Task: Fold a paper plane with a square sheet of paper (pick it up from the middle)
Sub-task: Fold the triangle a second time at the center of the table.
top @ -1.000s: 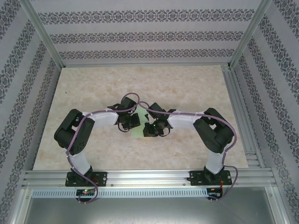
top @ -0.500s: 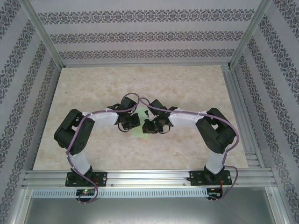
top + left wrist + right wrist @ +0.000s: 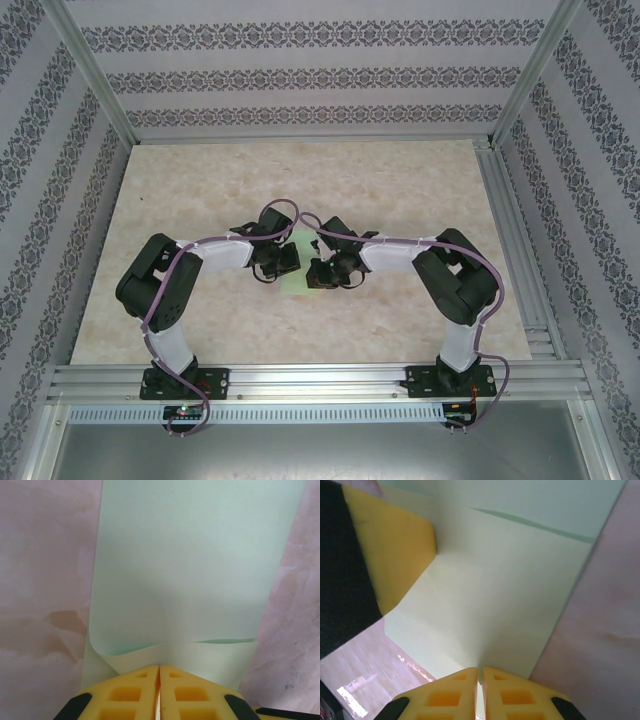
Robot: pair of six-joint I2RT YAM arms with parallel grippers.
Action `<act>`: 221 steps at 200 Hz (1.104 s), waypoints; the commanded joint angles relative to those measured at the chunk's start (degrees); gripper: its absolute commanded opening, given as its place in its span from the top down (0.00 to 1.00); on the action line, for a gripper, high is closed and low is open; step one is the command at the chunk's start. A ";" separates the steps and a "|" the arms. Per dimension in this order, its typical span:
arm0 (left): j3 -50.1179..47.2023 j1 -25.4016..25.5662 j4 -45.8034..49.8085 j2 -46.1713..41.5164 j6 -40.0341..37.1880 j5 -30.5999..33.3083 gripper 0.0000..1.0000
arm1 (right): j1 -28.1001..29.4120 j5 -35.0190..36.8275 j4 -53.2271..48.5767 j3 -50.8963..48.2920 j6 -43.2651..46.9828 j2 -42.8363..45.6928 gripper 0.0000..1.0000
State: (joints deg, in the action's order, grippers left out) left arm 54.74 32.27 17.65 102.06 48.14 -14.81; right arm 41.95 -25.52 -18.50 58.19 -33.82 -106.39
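The square sheet of paper [image 3: 195, 565] is pale mint green and lies on the table, its near edge lifted and curled back over itself. My left gripper [image 3: 159, 668] is shut on that lifted edge at its middle. My right gripper [image 3: 480, 670] is shut on another edge of the same sheet [image 3: 500, 595], and the left gripper's yellow finger [image 3: 395, 545] shows at its upper left. From above, the left gripper [image 3: 278, 262] and right gripper [image 3: 318, 272] meet over the sheet [image 3: 296, 281], which they mostly hide. No dart-shaped paper plane is in view.
The marbled beige table [image 3: 400, 190] stretches bare around the arms. Aluminium rails [image 3: 505, 200] and patterned walls [image 3: 300, 75] border it on the left, back and right. Both arm bases [image 3: 175, 380] stand at the near edge.
My right gripper has shifted a little, but no closer to the left gripper, and about as much of the green sheet shows between them. The left arm has stayed in place.
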 commanded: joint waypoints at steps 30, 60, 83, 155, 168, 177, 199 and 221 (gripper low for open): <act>-2.43 -0.28 4.24 2.22 0.20 3.48 0.89 | -0.13 0.12 -4.31 0.17 2.10 3.61 0.87; -1.86 -0.28 4.49 2.52 0.01 3.21 0.89 | -0.27 0.88 -3.28 5.01 2.49 -0.22 0.87; -1.61 -0.28 4.94 2.35 -0.15 3.23 0.89 | -0.34 0.68 -2.40 7.11 2.20 -3.08 0.87; -1.82 -0.28 4.74 2.43 0.16 3.97 0.89 | -0.06 -0.50 -3.64 0.06 2.39 -0.45 0.87; -1.95 -0.28 4.59 2.48 0.29 4.00 0.89 | -0.01 -0.61 -4.81 -1.60 2.75 1.00 0.86; -2.05 -0.28 4.52 2.53 0.29 4.00 0.89 | 0.05 -0.89 -5.70 -2.84 2.88 2.03 0.86; -2.23 -0.28 4.33 2.44 0.38 4.00 0.89 | 0.26 -0.89 -7.71 -4.56 3.75 3.92 0.86; -2.27 -0.28 4.07 2.43 0.42 3.91 0.89 | 0.31 0.16 -8.31 -4.01 3.81 5.07 0.86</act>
State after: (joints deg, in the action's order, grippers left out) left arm 54.76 32.27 17.65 102.06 48.14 -14.79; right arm 41.89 -25.78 -21.87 54.89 -31.40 -103.04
